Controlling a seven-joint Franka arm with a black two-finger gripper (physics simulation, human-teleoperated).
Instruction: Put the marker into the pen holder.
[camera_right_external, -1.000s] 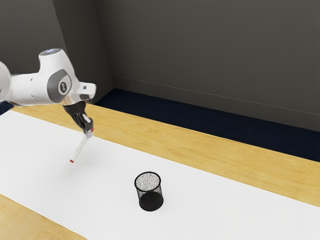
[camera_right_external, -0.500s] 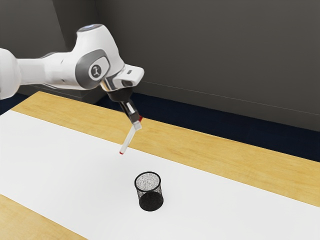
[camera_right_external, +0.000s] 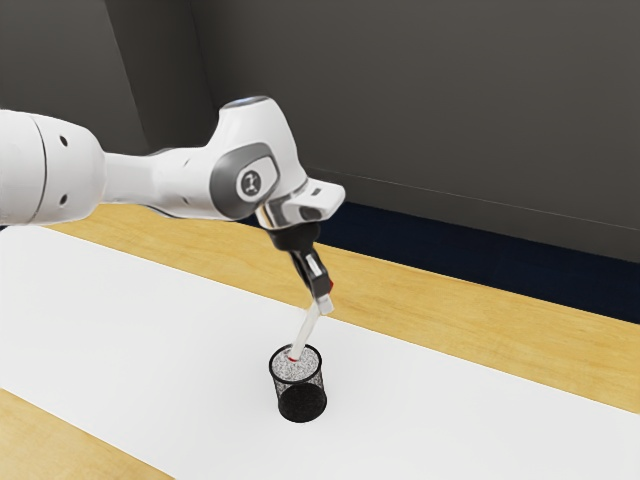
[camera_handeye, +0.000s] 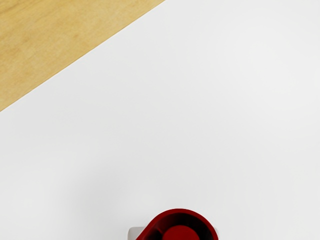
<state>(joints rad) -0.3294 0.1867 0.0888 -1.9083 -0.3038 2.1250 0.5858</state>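
End effector (camera_right_external: 325, 302) points down, tilted.

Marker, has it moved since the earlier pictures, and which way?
Yes, the marker moved toward the exterior view's right, up to the unmoved pen holder; its lower tip now shows within the rim.

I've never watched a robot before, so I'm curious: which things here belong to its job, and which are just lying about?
Part of the job:
marker, to be put away
pen holder, its destination
gripper, holding the marker

Just there:
white sheet
wooden table
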